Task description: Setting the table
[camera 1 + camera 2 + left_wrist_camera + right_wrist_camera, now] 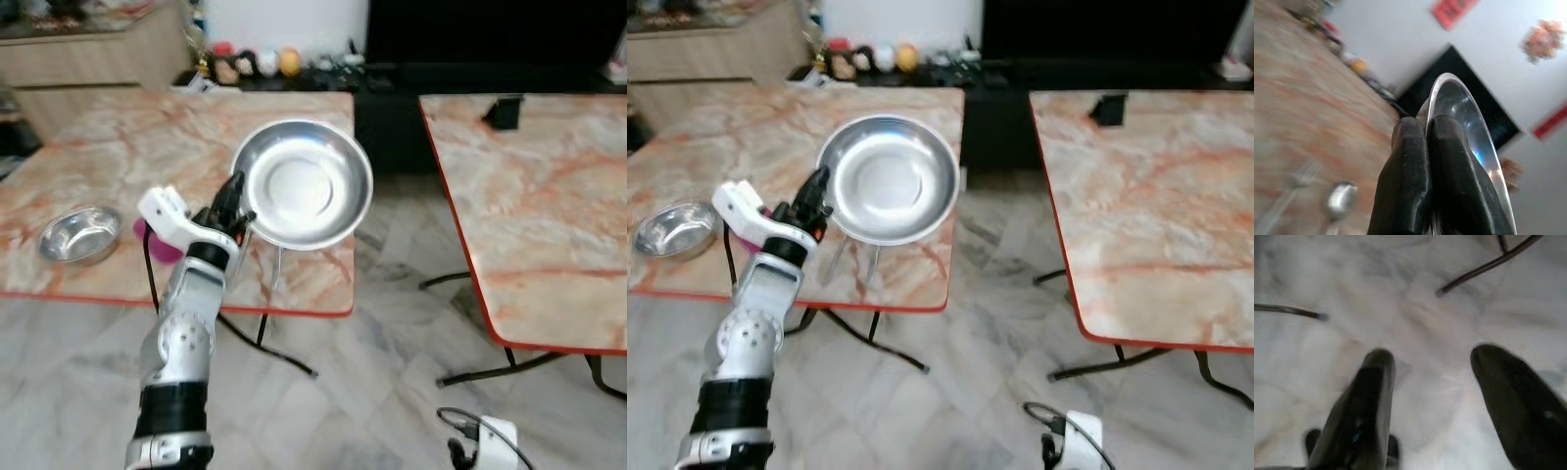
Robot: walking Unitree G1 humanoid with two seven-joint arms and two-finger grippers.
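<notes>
One steel plate is riding clenched by its rim in the left gripper, likely needing carrying to the right-hand table, while the right gripper is hanging released.

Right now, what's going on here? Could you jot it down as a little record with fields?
Setting: two marble-patterned tables with red edges, left table and right table, on a pale tiled floor
Left gripper: raised, shut on the rim of a large steel plate
Plate position: held tilted above the left table's near right corner
Right gripper: hanging low over the floor, fingers open
On left table: small steel bowl, a pink thing behind the arm
On right table: small dark object at the far edge
</notes>
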